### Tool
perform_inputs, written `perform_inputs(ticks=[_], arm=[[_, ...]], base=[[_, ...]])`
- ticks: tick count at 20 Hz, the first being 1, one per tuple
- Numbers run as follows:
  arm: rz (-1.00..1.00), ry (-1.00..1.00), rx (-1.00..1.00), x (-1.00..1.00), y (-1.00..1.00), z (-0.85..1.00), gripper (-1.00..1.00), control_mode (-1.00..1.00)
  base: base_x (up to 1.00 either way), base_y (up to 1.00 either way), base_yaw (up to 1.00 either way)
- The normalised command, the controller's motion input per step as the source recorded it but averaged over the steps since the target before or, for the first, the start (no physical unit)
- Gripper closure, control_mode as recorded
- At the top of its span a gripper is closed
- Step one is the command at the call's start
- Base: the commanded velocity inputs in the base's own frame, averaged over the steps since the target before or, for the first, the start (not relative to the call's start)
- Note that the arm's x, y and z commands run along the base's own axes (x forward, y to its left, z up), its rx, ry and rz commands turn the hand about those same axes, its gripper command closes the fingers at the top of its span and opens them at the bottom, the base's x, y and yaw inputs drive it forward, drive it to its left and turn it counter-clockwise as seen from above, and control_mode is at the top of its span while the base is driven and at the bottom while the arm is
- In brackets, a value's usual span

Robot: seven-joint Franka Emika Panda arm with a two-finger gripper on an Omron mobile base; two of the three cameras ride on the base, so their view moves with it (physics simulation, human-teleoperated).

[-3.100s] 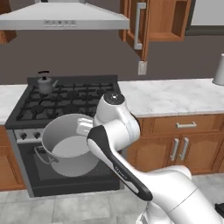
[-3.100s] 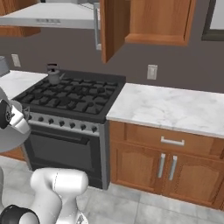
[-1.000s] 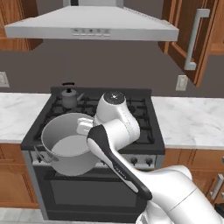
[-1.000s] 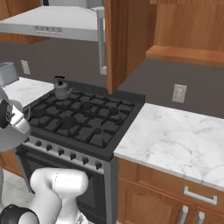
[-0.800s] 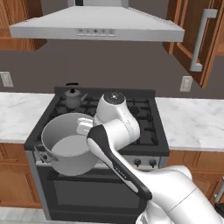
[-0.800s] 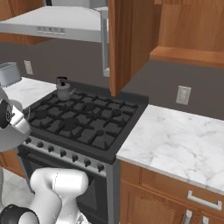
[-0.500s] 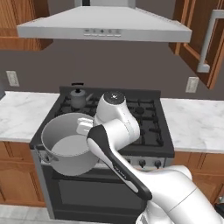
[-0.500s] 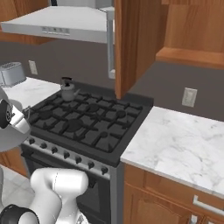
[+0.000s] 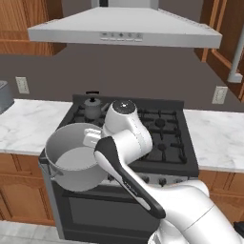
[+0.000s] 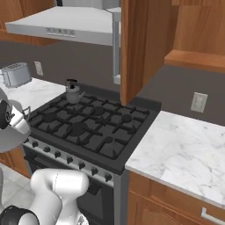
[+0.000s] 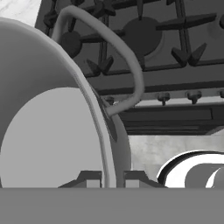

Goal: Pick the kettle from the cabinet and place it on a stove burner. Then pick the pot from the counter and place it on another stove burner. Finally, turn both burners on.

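We note the gripper [image 11: 109,177] clamped on the pot [image 9: 76,159] rim while the base has carried it squarely before the stove burners [image 9: 159,123], placement pending.

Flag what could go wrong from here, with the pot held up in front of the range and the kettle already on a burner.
1. The gripper pinches only the thin rim of the large pot; a grip this far off centre could let the pot tilt or slip.
2. The pot hangs in front of the stove, off its edge, so a slip would drop it to the floor.
3. The kettle sits on the back left burner; swinging the wide pot that way could knock it.
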Motion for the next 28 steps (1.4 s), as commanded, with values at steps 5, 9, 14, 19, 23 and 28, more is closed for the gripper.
perform_inputs(ticks=[5,9,14,19,23,28], arm=[[0.00,0.00,0.00,0.00,0.00,0.00,1.00,1.00],[0.00,0.00,0.00,0.00,0.00,0.00,1.00,1.00],[0.00,0.00,0.00,0.02,0.00,0.00,1.00,-1.00],[0.00,0.00,0.00,0.00,0.00,0.00,1.00,-1.00],[0.00,0.00,0.00,0.01,0.00,0.00,1.00,-1.00],[0.00,0.00,0.00,0.25,0.01,0.00,1.00,-1.00]], base=[[0.48,0.07,0.10],[0.35,0.08,0.08],[0.10,0.04,0.01],[0.00,0.00,0.00],[0.00,0.00,0.00],[0.00,0.00,0.00]])
